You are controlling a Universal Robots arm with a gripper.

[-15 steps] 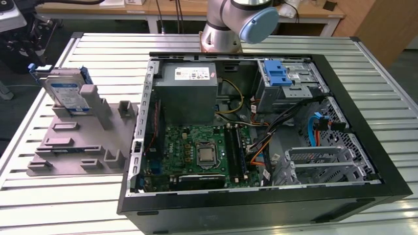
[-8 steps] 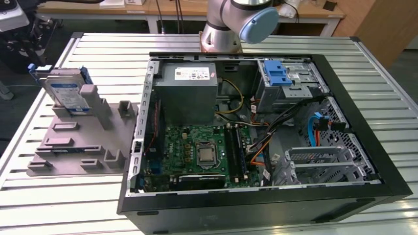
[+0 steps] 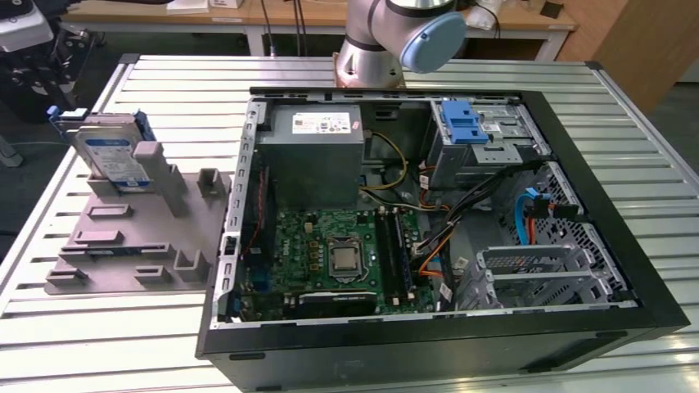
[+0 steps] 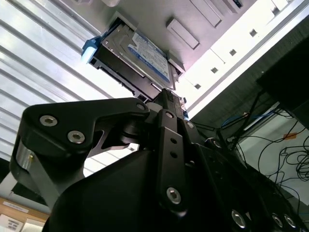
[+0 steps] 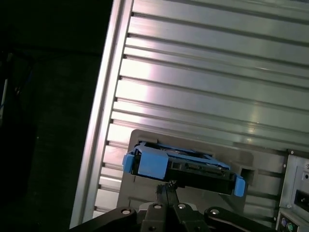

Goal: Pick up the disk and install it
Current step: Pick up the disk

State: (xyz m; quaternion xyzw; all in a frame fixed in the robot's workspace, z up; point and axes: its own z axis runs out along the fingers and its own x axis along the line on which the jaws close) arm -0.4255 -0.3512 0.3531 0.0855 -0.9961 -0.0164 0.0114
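Step in hand: approach for the pick, by the look of it. Nothing gripped, nothing installed.

The disk [image 3: 110,155] stands on edge in a grey holder [image 3: 120,237] at the exterior view's upper left, on the slatted metal table [image 3: 87,336], just beside the open computer case [image 3: 437,356]. Label faces the camera; blue rails sit on its edges.

The gripper [image 5: 166,187] in the first wrist view looks along its own fingers at the disk's upper edge. Fingers pressed together, or very nearly, and pinching nothing. In the second wrist view the tips line up with the disk's edge.

Judgement: a pick calls for the fingers to part enough to straddle the disk's thin body, clear of the holder's posts, then a straight lift out.

Hard to make out:
- The arm [image 3: 382,41] is cut off at the top edge of the exterior view.
- The gap between tips and disk cannot be judged from the wrist views.
- The disk's lower part is sunk in the holder.
- A blue latch [image 3: 464,123] marks a cage inside the case; whether that is the target bay cannot be told.
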